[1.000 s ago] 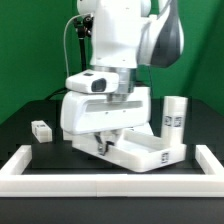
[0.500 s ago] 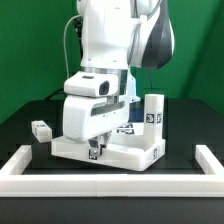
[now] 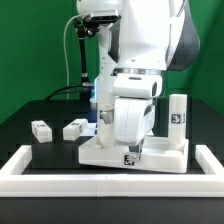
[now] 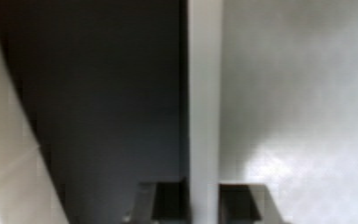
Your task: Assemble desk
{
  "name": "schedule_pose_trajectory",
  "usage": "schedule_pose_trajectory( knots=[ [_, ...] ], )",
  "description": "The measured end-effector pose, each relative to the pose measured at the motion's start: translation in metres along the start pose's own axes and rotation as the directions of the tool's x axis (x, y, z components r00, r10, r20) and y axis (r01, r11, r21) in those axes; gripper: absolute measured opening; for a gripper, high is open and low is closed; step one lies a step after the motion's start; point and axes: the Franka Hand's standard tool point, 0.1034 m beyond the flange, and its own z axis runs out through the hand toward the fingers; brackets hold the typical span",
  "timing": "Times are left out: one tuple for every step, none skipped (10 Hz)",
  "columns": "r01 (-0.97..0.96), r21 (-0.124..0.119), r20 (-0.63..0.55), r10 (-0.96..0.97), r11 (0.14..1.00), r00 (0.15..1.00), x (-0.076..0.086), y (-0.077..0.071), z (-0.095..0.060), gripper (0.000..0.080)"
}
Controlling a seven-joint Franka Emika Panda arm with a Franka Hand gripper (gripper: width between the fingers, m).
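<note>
tabletop (image 3: 168, 155): middle hidden behind the arm (image 3: 140, 60)
gripper (image 3: 130, 150): at the tabletop's front rim, fingers too small to make out
fingertips (image 4: 163, 205): blurred, astride that rim, cut by the picture's edge

White plastic rectangular tabletop (image 3: 165, 157) with raised rims: flat on the black counter (image 3: 20, 122), square marker on its near wall. Short white square-section leg (image 3: 178, 115) — upright, marker-tagged, at the tabletop's end on the exterior view's right. Second white leg (image 3: 75, 129) and third white leg (image 3: 41, 130) — lying apart on the counter, exterior view's left.
</note>
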Motion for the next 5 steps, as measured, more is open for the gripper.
schedule_pose_trajectory(
  knots=[
    [-0.002,0.0,0.0,0.002,1.0,1.0,0.0,0.0,0.0,0.006],
    [-0.003,0.0,0.0,0.003,1.0,1.0,0.0,0.0,0.0,0.006],
    [0.027,-0.009,-0.004,-0.027,1.0,1.0,0.001,0.002,-0.001,0.006],
    [0.094,-0.038,-0.018,-0.095,0.995,0.995,0.006,0.01,-0.004,0.006],
    [0.106,-0.027,-0.02,-0.107,0.994,0.994,0.014,0.017,-0.005,0.006]
  ],
)
